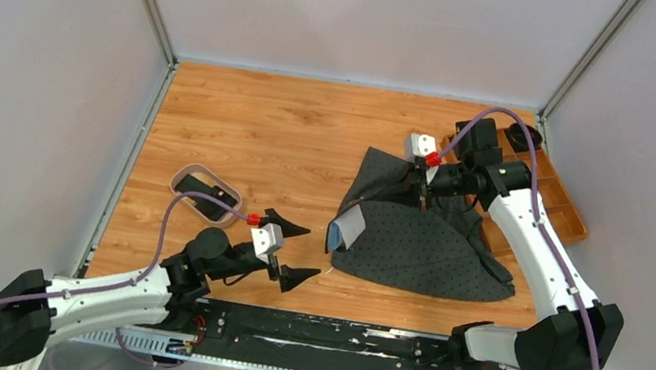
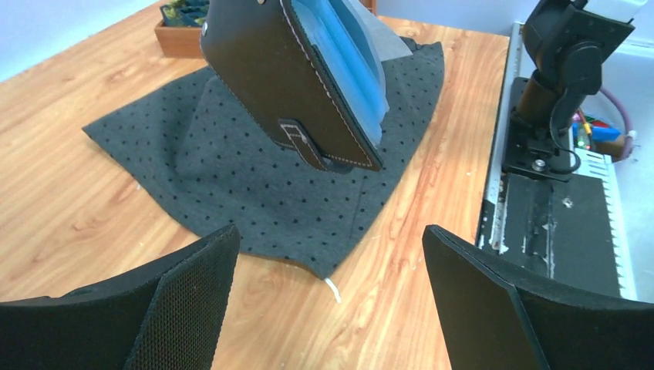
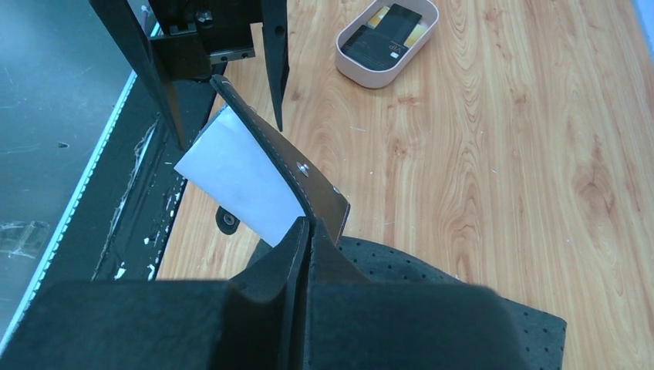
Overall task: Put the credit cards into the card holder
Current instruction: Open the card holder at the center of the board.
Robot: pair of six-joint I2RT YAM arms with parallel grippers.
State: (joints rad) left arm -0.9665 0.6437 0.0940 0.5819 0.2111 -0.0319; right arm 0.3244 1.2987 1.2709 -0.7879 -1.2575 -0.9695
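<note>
"Two hands: which one has the holder?"

"My right hand is clenched on the holder, propping it above the cloth, open side toward my left hand, I'd guess so a card can slide in."

"And the left?"

"Released, empty. Cards lie in the tray near its side."

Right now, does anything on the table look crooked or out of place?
Yes. The card holder hangs tilted over the dark dotted cloth, pinched at one end by the shut right tool, and its pale plastic sleeves fan out past its edge rather than sitting fully inside. The cloth is rumpled underneath.
</note>
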